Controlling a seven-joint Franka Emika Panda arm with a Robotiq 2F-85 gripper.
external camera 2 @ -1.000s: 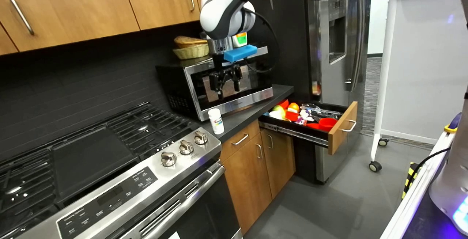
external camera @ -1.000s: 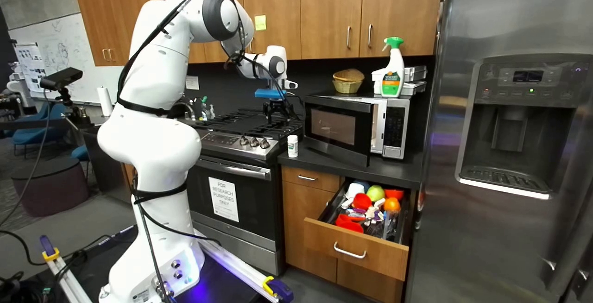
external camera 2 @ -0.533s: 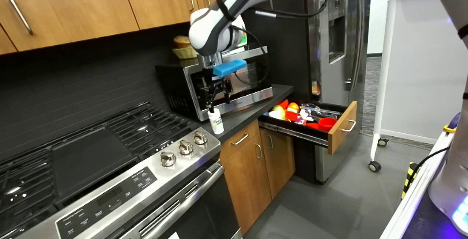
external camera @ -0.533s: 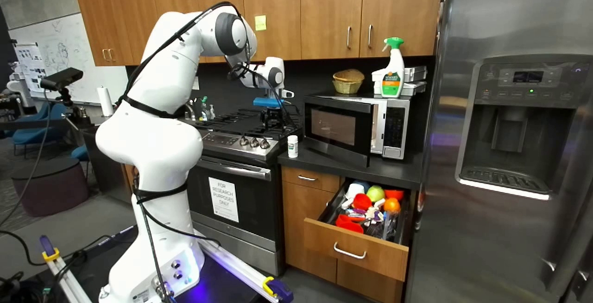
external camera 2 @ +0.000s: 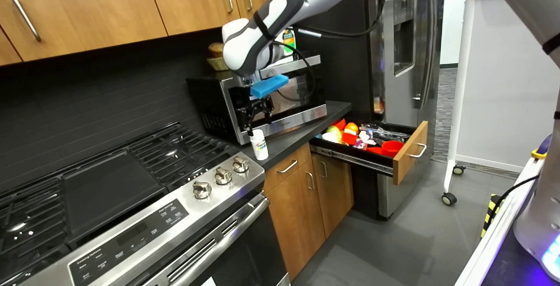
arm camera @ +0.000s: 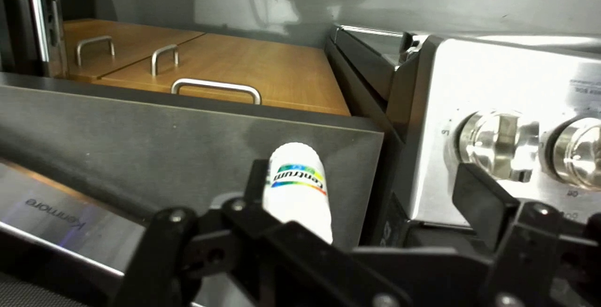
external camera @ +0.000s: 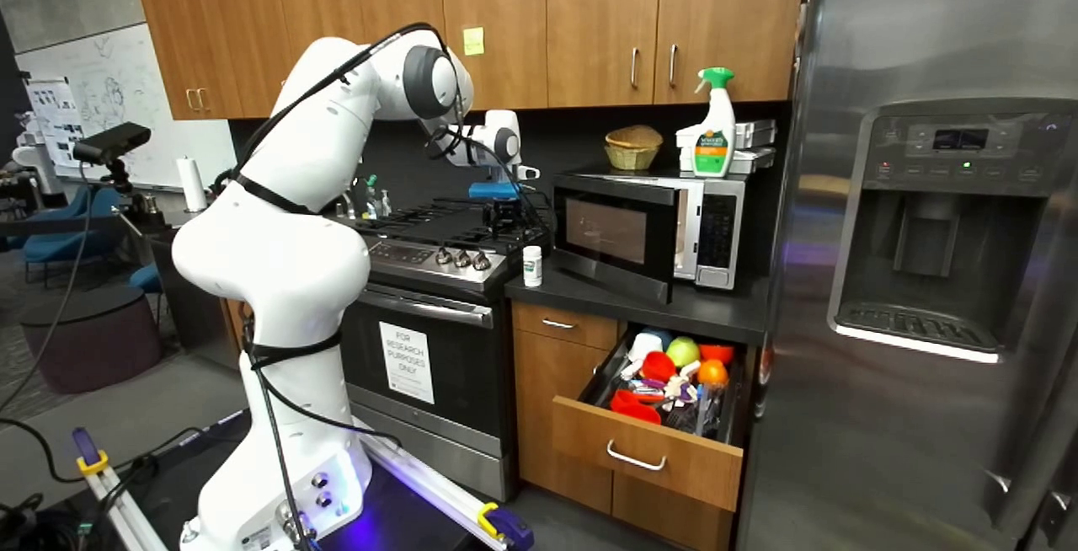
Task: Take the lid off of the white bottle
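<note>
The white bottle stands upright on the black counter, between the stove and the microwave, in both exterior views. Its white lid is on top. My gripper hangs pointing down by the bottle's top, with one fingertip overlapping the lid's edge in an exterior view. In the wrist view the gripper is open with nothing between the fingers. The bottle, label upside down, shows beside the left finger, which hides part of its top end. Contact cannot be told.
The microwave, its door ajar, stands beside the bottle. The stove knobs lie on the bottle's other side. An open drawer of mixed items juts out below the counter. A spray bottle and basket stand on the microwave.
The arm has lowered, bringing the gripper down to the bottle's top; over the last half second it shifts only slightly. The bottle and lid have not moved. The drawer and microwave door are unchanged.
</note>
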